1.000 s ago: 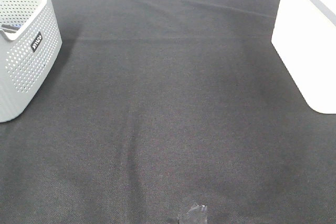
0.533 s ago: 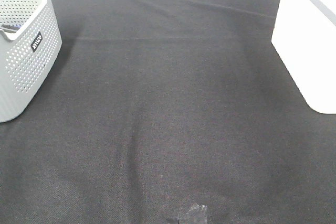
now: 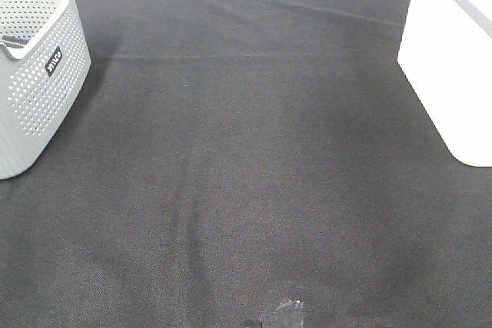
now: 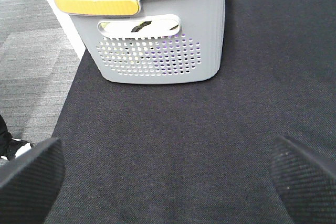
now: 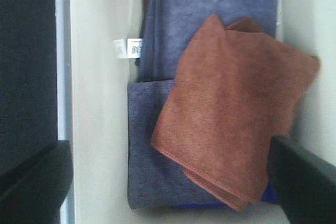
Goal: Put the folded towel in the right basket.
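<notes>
Broadly, a black cloth (image 3: 246, 151) covers the whole work surface, and neither arm shows on it in the high view. The white basket (image 3: 453, 74) stands at the right edge of that cloth, and the right gripper (image 5: 168, 182) hangs directly above its inside, its two dark fingers (image 5: 31, 182) spread wide with nothing clamped between them. The grey perforated basket (image 3: 38, 67) stands at the far left of the cloth; it sits straight ahead of the left gripper (image 4: 168, 182), well beyond the fingertips, with its handle slot facing the wrist camera and a yellow band along one rim. That gripper's fingers (image 4: 307, 177) are also far apart, with only bare cloth between them and nothing held. Beneath the right gripper, blue-grey towels (image 5: 210, 14) lie flat on the white basket's floor, running from between the fingers to beyond the tips. On top of them rests the rust-brown folded towel (image 5: 236, 108), lying askew, its near corner reaching down between the two fingers and closer to one of them; it is inside the white basket and free of the fingers. A small white tag (image 5: 128, 48) sticks out from the edge of the blue-grey towels, ahead of the other finger. A scrap of tape (image 3: 284, 314) lies on the cloth's near edge.
</notes>
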`<state>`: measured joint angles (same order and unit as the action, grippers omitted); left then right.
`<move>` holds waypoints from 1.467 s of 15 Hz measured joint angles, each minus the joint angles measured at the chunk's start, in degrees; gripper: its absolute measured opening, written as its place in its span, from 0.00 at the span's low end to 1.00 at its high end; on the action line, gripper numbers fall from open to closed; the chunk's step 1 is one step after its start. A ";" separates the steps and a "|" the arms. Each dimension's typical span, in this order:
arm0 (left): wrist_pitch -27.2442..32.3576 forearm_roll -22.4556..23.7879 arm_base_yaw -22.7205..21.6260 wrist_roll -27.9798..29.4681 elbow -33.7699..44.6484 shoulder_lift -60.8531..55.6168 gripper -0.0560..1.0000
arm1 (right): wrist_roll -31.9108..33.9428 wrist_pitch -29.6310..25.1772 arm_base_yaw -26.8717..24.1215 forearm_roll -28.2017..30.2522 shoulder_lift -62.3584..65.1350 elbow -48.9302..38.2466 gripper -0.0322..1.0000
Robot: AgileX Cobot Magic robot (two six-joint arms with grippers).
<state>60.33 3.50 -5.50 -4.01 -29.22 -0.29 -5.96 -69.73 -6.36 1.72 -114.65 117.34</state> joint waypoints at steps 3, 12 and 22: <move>0.00 0.06 0.00 0.00 0.00 0.00 0.99 | 3.09 0.00 0.17 0.86 6.47 -2.18 0.97; 0.00 0.17 0.00 0.00 0.00 0.00 0.99 | 5.56 -0.06 0.34 0.63 60.68 -53.97 0.97; 0.00 0.17 0.00 0.00 0.00 0.00 0.99 | 6.99 -0.34 2.35 2.01 107.77 -79.41 0.97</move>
<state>60.33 3.67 -5.50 -4.01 -29.22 -0.29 1.03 -70.07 -4.01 3.72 -6.88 37.93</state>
